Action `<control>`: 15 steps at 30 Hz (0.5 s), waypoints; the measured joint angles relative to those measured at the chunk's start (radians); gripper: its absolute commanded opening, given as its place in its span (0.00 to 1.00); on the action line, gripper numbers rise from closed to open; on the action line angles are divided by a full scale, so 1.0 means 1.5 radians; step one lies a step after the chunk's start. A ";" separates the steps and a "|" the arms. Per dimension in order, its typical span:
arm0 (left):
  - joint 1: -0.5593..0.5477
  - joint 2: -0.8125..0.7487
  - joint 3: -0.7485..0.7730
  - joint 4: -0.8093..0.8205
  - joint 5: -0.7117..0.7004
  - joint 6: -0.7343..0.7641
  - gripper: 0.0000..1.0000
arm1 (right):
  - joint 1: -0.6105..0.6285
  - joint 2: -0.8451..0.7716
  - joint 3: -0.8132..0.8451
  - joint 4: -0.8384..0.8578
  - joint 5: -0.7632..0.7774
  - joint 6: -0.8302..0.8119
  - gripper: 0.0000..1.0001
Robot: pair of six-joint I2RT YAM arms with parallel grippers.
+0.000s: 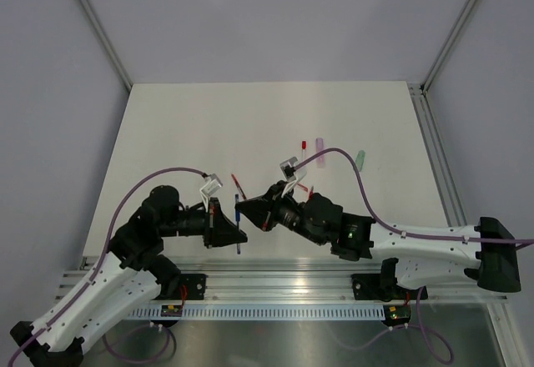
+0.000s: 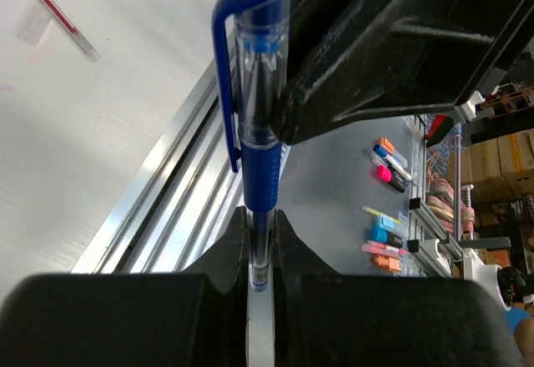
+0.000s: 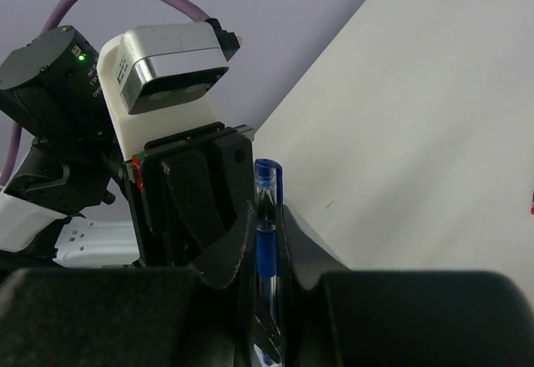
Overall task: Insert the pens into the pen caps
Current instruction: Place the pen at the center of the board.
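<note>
While left fingers [image 2: 227,254] grip the blue pen [image 2: 259,175], right fingers [image 3: 227,246] clamp its cap [image 2: 255,50] at twelve o'clock.

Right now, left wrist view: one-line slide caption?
Left end effector clamps the blue pen by its barrel; right end effector grips the blue cap on its tip.

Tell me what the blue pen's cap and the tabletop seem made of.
The cap: likely hard plastic, glossy; its clear wall shows the pen inside, the clip solid blue. The tabletop: matt white, smooth, perhaps laminate or painted board; material unclear.
</note>
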 measured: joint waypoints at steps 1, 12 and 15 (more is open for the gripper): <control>0.000 0.006 0.001 -0.001 0.001 0.000 0.00 | 0.003 0.002 -0.003 0.002 0.008 0.003 0.00; -0.006 0.014 0.019 -0.015 0.006 0.015 0.00 | 0.034 -0.036 -0.016 -0.025 0.076 0.023 0.22; 0.006 -0.010 0.015 0.048 -0.036 0.006 0.00 | 0.058 -0.060 -0.016 -0.095 0.063 0.022 0.45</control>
